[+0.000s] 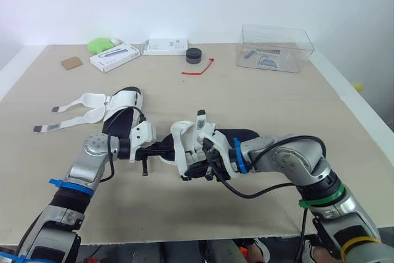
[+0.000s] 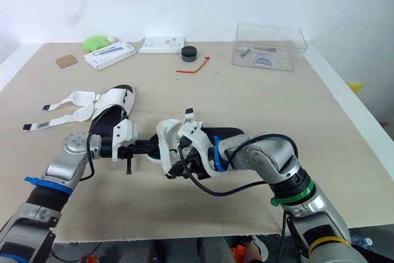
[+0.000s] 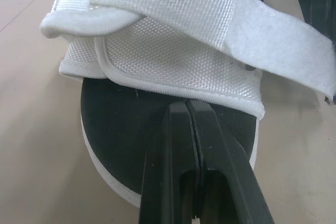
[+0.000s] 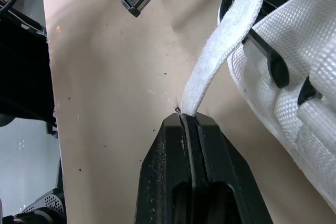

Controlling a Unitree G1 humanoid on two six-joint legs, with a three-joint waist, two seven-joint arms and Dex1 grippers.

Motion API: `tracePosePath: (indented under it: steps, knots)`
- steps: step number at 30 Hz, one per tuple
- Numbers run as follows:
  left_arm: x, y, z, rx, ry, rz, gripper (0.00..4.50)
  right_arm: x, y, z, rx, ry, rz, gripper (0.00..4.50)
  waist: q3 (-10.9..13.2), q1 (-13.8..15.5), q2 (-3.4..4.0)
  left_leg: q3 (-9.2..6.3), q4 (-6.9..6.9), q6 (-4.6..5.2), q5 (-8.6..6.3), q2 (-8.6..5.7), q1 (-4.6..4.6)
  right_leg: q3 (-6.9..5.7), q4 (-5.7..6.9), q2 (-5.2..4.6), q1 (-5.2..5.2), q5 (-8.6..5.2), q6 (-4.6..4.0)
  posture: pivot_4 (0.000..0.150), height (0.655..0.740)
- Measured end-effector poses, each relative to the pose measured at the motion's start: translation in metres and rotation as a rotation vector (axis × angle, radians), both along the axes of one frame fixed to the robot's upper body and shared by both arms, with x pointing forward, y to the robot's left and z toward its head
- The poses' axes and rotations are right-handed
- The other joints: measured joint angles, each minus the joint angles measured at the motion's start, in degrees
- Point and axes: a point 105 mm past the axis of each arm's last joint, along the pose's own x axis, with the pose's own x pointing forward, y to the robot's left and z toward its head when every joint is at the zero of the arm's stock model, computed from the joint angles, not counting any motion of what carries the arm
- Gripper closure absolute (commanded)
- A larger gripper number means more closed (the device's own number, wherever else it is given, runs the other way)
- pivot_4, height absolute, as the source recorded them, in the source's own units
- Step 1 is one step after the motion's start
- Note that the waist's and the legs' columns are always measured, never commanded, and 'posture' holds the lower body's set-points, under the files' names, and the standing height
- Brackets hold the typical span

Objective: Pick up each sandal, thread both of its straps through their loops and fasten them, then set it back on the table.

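Sandal's toe under closed left claw; strap clamped in right claw; second sandal at ten o'clock.

Bright, even, diffuse light from above — soft, faint shadows beneath the near sandal on the table.

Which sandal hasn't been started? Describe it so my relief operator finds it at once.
On the beige table, look to the robot's left side. The loose sandal lies flat there, black footbed up. Unlike the held sandal, whose strap the right gripper pinches, its two white straps splay unfastened across the tabletop.
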Motion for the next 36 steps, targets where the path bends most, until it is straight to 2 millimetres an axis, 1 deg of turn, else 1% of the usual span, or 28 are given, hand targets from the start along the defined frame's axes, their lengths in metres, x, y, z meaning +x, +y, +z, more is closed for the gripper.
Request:
tracePosePath:
  steps: [3, 5, 7, 10, 12, 14, 15, 18, 24, 32, 36]
  knots:
    - [0.000, 0.000, 0.000, 0.002, 0.000, 0.002, 4.50, 0.002, 0.001, 0.004, 0.011, 0.011, 0.004, 4.47, 0.0, 0.0, 0.00, -0.01, 0.02, 0.00, 0.01, 0.00, 0.00, -0.01, 0.00, 0.00, 0.00, 0.01, 0.00, 0.150, 0.7400]
    - [0.000, 0.001, 0.000, 0.003, -0.003, 0.006, 4.50, 0.006, 0.003, 0.012, 0.060, 0.033, -0.010, 4.47, 0.0, -0.1, 0.00, 0.00, 0.02, 0.00, 0.01, 0.01, 0.02, 0.01, 0.01, 0.00, 0.00, 0.03, -0.01, 0.150, 0.7400]
    - [0.000, 0.001, 0.000, 0.004, -0.004, 0.010, 4.50, 0.015, 0.008, 0.037, 0.165, 0.053, -0.025, 4.47, 0.0, -0.1, 0.00, -0.02, 0.01, 0.00, 0.02, 0.03, 0.01, -0.01, 0.02, 0.02, 0.00, 0.05, -0.05, 0.150, 0.7400]
    - [-0.001, 0.002, 0.000, 0.005, -0.006, 0.012, 4.50, 0.023, 0.010, 0.063, 0.226, 0.049, -0.030, 4.47, 0.0, -0.1, 0.01, -0.05, 0.01, 0.00, 0.02, 0.04, 0.02, -0.03, 0.03, 0.02, 0.00, 0.08, -0.13, 0.150, 0.7400]
    - [0.000, 0.001, 0.000, 0.006, -0.006, 0.012, 4.50, 0.034, 0.009, 0.083, 0.261, 0.043, -0.053, 4.47, 0.0, -0.1, 0.01, -0.05, 0.01, 0.00, 0.02, 0.04, 0.01, -0.05, 0.02, 0.01, -0.01, 0.19, -0.34, 0.150, 0.7400]
    - [-0.001, 0.001, 0.000, 0.006, -0.005, 0.010, 4.50, 0.041, 0.007, 0.090, 0.262, 0.041, -0.068, 4.47, 0.0, -0.1, 0.01, -0.06, -0.02, 0.02, 0.00, 0.04, 0.00, -0.08, 0.01, 0.01, 0.00, 0.20, -0.42, 0.150, 0.7400]
    - [-0.001, 0.001, 0.000, 0.006, -0.006, 0.010, 4.50, 0.043, 0.005, 0.087, 0.251, 0.050, -0.079, 4.47, 0.0, -0.1, 0.00, -0.07, -0.02, 0.04, -0.01, 0.03, -0.01, -0.10, 0.01, 0.00, 0.00, 0.19, -0.42, 0.150, 0.7400]
    - [-0.001, 0.001, 0.000, 0.006, -0.008, 0.008, 4.50, 0.047, -0.001, 0.068, 0.186, 0.119, -0.111, 4.47, 0.0, -0.1, 0.01, -0.05, -0.03, 0.05, -0.02, 0.02, -0.04, -0.07, 0.01, -0.01, -0.02, 0.19, -0.42, 0.150, 0.7400]
    - [0.000, 0.001, 0.000, 0.005, -0.010, 0.010, 4.50, 0.046, -0.003, 0.049, 0.128, 0.182, -0.124, 4.47, 0.0, -0.1, 0.01, -0.07, -0.02, 0.05, -0.01, 0.02, -0.04, -0.09, 0.01, 0.00, -0.02, 0.19, -0.42, 0.150, 0.7400]
    - [0.000, 0.001, 0.000, 0.004, -0.009, 0.009, 4.50, 0.047, -0.005, 0.046, 0.119, 0.201, -0.134, 4.47, 0.0, -0.1, 0.01, -0.08, -0.02, 0.05, -0.01, 0.01, -0.04, -0.10, 0.01, 0.01, -0.01, 0.19, -0.42, 0.150, 0.7400]
    - [0.000, 0.000, 0.000, 0.003, -0.009, 0.008, 4.50, 0.050, -0.006, 0.039, 0.094, 0.204, -0.149, 4.47, 0.0, -0.1, 0.01, -0.07, -0.02, 0.04, -0.01, 0.01, -0.03, -0.10, 0.01, 0.02, -0.01, 0.19, -0.42, 0.150, 0.7400]
